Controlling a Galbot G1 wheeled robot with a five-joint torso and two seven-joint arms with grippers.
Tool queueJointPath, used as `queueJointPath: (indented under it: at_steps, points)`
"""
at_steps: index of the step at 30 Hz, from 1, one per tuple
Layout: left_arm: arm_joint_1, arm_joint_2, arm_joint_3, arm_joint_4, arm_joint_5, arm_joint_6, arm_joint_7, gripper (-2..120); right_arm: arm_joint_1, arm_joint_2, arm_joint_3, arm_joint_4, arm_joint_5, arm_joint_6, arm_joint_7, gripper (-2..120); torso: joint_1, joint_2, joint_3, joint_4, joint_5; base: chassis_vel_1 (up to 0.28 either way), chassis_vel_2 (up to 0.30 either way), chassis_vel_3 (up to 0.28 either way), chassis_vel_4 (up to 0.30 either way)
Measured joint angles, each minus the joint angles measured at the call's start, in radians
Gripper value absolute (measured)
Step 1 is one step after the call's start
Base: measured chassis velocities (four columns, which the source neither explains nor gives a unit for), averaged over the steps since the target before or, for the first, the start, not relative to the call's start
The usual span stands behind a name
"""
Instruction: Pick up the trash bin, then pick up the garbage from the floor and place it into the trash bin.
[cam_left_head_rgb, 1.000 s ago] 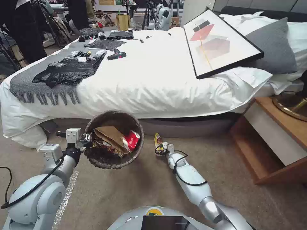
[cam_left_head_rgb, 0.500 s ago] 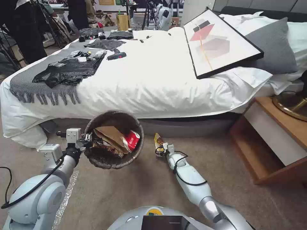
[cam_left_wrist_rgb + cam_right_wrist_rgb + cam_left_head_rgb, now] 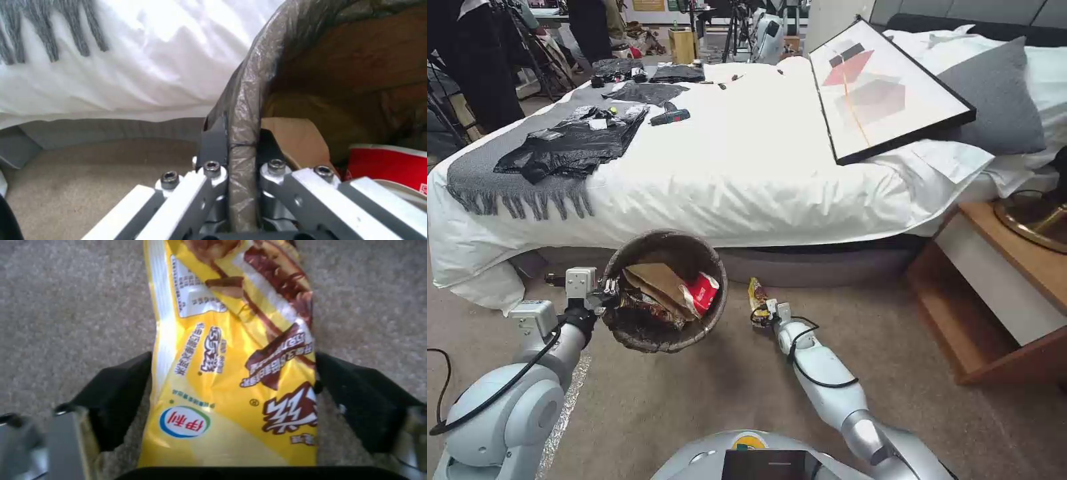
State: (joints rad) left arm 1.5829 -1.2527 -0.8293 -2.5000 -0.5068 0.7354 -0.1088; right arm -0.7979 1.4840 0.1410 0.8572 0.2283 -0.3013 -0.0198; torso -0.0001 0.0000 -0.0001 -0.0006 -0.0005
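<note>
The trash bin (image 3: 719, 288), round and lined with a dark brown bag, hangs well above the carpet in front of the bed. My left gripper (image 3: 608, 288) is shut on its rim (image 3: 247, 100), one finger outside and one inside. A tan paper bag (image 3: 657, 279) and a red-and-white carton (image 3: 702, 292) lie inside the bin. To the bin's right, one piece of garbage, a yellow snack wrapper (image 3: 756, 291), lies flat on the floor. My right gripper (image 3: 764, 311) is down at the carpet and open, its black pads (image 3: 120, 396) on either side of the wrapper (image 3: 231, 366).
The bed (image 3: 727, 173) with its white duvet overhangs the floor just behind the bin and wrapper. A wooden nightstand (image 3: 1007, 287) stands to the right. A framed picture (image 3: 887, 87) and black bags (image 3: 570, 143) lie on the bed. Bare carpet (image 3: 907, 347) stretches right of my right arm.
</note>
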Motion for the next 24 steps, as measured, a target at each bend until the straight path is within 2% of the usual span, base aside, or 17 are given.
queueJointPath:
  at_steps: [6,13,15,19,20,24]
  points:
    - [0.000,-0.001,0.001,0.000,0.000,0.000,0.000,2,-0.001,0.002,0.000,0.000,-0.001,0.000,-0.001,73,0.000,0.000,0.000,0.0004,0.0000,0.000,0.000,0.000,0.000]
    - [-0.001,-0.001,0.001,0.000,0.001,0.000,0.000,2,-0.008,0.000,-0.002,0.012,-0.003,-0.002,-0.006,52,0.000,0.000,0.000,0.0006,0.0007,0.000,0.000,0.000,0.000]
    - [-0.001,-0.001,0.001,0.001,0.001,0.000,0.000,2,-0.009,0.000,-0.002,0.013,-0.003,-0.002,-0.006,50,0.000,0.000,0.000,0.0008,0.0007,0.000,0.000,0.000,0.000]
    - [-0.004,-0.001,0.003,0.003,0.001,0.000,0.000,2,-0.015,-0.001,-0.004,0.025,-0.005,-0.003,-0.007,34,0.000,0.000,0.000,0.0009,0.0009,0.000,0.000,0.000,0.000]
    - [-0.004,-0.001,0.003,0.003,0.001,0.000,0.000,2,-0.015,-0.001,-0.004,0.025,-0.005,-0.003,-0.007,34,0.000,0.000,0.000,0.0009,0.0009,0.000,0.000,0.000,0.000]
    - [-0.005,-0.001,0.003,0.005,0.002,0.000,0.001,2,-0.021,-0.003,-0.006,0.037,-0.007,-0.004,-0.008,15,0.000,0.000,0.000,0.0009,0.0010,0.000,0.000,0.000,0.000]
